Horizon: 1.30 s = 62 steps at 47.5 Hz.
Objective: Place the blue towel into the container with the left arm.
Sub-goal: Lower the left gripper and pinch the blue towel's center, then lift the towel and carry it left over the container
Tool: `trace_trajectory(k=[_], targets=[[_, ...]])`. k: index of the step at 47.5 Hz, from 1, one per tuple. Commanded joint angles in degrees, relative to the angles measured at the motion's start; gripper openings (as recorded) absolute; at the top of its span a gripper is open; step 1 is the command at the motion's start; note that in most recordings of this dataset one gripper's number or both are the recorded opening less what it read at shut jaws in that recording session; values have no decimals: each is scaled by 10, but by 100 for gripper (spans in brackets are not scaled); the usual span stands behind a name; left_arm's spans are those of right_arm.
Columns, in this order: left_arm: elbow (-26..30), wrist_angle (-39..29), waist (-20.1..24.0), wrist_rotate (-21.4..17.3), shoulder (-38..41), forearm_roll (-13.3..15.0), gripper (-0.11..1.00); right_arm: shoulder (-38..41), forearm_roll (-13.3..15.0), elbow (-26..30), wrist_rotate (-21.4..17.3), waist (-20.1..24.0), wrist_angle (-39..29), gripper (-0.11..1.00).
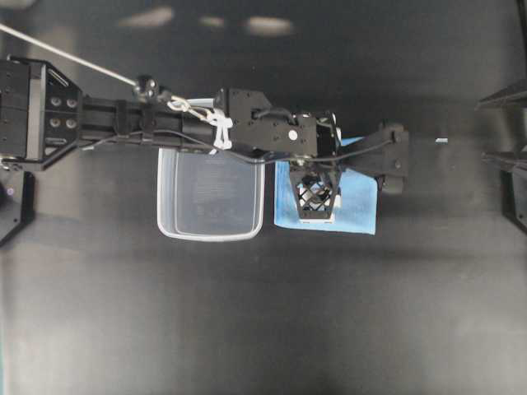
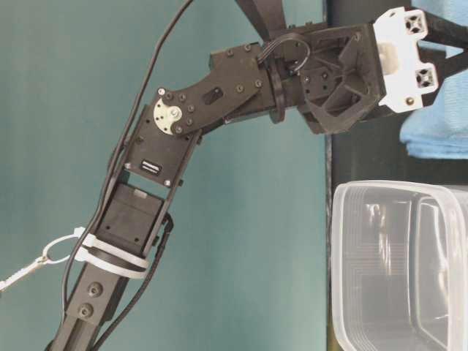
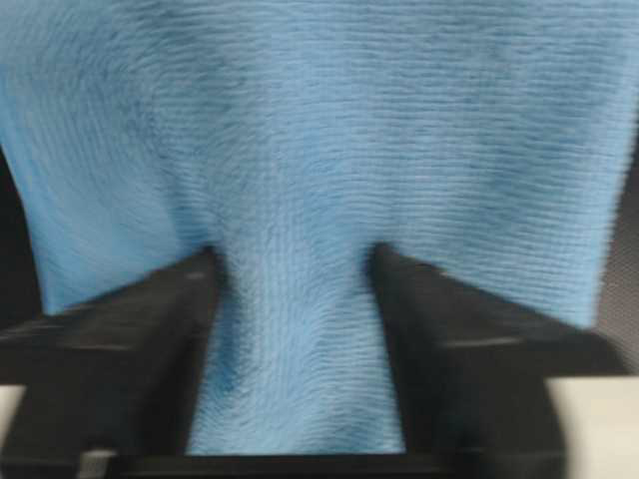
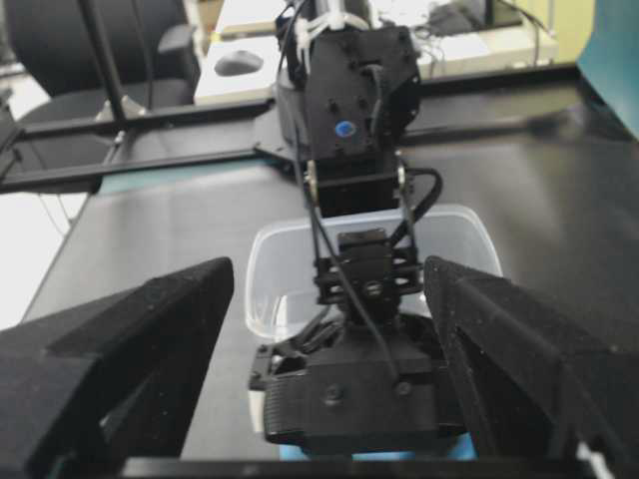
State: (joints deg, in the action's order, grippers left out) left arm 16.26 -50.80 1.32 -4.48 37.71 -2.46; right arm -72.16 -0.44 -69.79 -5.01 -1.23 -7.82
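Left to right across the overhead view: your left arm [image 1: 123, 123] reaches out over the tub [image 1: 211, 194], and its tool [image 1: 318, 195] is down on the towel [image 1: 356, 207]. The right tool [image 4: 329, 379] sits parked at the far right edge, jaws spread wide with nothing between them.

Step in hand, as I judge it, is the pinch on the towel. In the left wrist view the fingers [image 3: 120, 339] have a ridge of blue cloth bunched up between them, so the left tool is partway closed on the towel. Whether the pinch is already firm I can't tell. Finish the squeeze fully before you lift; microfibre is limp and a thin fold can slip out. Lift straight up until the hanging corners clear the tub rim, then carry it left and lower it over the tub's middle so no edge drapes over the wall. Watch the rim: the tub looks light and a dragging corner could shove it.

Towel: light blue, ribbed microfibre weave, roughly square, lying flat on the dark tabletop [image 1: 263, 329] just right of the tub, not touching it as far as the overhead shows. Its middle is puckered where the fingers bite; the rest is flat. Much of its upper part is hidden under the tool. The tub is clear and upright.
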Motion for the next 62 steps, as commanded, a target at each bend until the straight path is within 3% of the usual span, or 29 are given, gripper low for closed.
trace_trajectory(k=[1,7,13,22,34,40,45,62], targets=[[12,-3,-5,0,-5,-2,36,3,-1,4,0,-1,6,75],[45,-4,-4,0,-18,-2,6,2,-1,4,-1,-1,7,75],[96,-33,-8,0,-36,-2,6,2,-1,4,-1,-1,7,75],[176,-128,-6,0,-79,-2,6,1,-1,5,0,-1,8,75],[177,-270,-5,2,-156,-2,6,1,-1,4,0,-1,13,75],[134,-314,-5,3,-199,-2,6,1,-1,5,0,-1,16,75],[76,-308,-2,4,-240,-2,6,1,-1,4,-1,-1,16,75],[-214,-149,20,9,-415,-2,6,1,-1,4,-1,-1,15,75]])
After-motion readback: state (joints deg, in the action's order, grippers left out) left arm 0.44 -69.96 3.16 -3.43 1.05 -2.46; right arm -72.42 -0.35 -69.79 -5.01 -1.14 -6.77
